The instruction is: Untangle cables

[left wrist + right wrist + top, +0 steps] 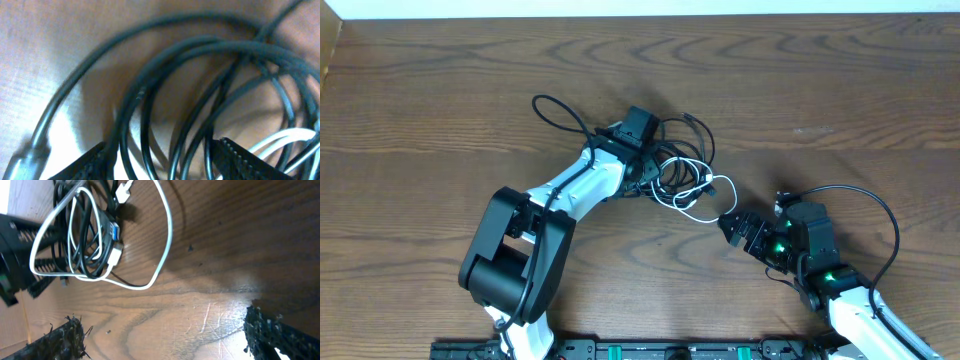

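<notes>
Cables (pixel 672 176) bunch along a far-left-to-near-right diagonal, straddled by the spread left gripper (pixel 165 155); right gripper (pixel 165 330) gapes empty.

The cables (pixel 682 182) lie on the table (pixel 820 90) — left pincer (pixel 658 168) over them, right pincer (pixel 728 226) to their right.

White links between black joint housings: left arm (pixel 585 185) bulky at its base, right arm (pixel 817 245) dotted with green lights, trailing a thick black cord (pixel 850 188) — right gripper (pixel 162 319) black, jagged-edged.
</notes>
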You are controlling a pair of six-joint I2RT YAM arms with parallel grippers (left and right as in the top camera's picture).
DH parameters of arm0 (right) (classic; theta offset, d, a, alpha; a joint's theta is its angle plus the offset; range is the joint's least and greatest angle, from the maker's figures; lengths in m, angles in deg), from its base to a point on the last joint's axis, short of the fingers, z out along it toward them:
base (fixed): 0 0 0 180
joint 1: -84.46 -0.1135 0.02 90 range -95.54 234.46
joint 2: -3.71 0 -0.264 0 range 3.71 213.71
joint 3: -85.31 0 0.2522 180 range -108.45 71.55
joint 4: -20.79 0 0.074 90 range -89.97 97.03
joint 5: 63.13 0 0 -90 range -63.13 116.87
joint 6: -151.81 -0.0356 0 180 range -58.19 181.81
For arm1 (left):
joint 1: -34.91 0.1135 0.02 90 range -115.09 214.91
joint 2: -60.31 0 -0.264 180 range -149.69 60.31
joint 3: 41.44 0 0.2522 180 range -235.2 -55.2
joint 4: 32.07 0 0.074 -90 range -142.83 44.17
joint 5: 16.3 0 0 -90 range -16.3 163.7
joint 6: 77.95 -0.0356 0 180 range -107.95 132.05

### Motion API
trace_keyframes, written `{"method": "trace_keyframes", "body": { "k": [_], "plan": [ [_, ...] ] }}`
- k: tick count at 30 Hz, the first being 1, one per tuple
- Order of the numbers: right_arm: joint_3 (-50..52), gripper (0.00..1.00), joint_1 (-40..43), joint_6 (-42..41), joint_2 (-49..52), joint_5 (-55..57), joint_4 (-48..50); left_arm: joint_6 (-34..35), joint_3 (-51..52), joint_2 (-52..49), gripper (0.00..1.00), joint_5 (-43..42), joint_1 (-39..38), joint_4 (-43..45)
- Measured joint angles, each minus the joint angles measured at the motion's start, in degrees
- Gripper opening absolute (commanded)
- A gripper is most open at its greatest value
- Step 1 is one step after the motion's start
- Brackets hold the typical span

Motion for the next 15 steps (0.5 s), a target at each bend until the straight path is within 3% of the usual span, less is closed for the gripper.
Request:
{"method": "trace_keyframes", "body": {
  "k": [5,8,14,15],
  "plan": [
    [0.0,0.99,0.0,0.0,0.0,0.0,0.0,0.9,-0.8,-0.3,0.61,1.6,-0.3,-10.7],
    [0.0,0.99,0.0,0.0,0.0,0.0,0.0,1.8,-0.7,-0.4,1.0,2.8,-0.4,-11.7],
    [0.0,0.99,0.0,0.0,0.0,0.0,-0.1,2.6,-0.1,0.0,0.98,2.6,-0.1,-10.4],
    [0.0,0.99,0.0,0.0,0.0,0.0,-0.1,2.6,-0.1,0.0,0.83,2.6,-0.1,-10.3]
  ]
}}
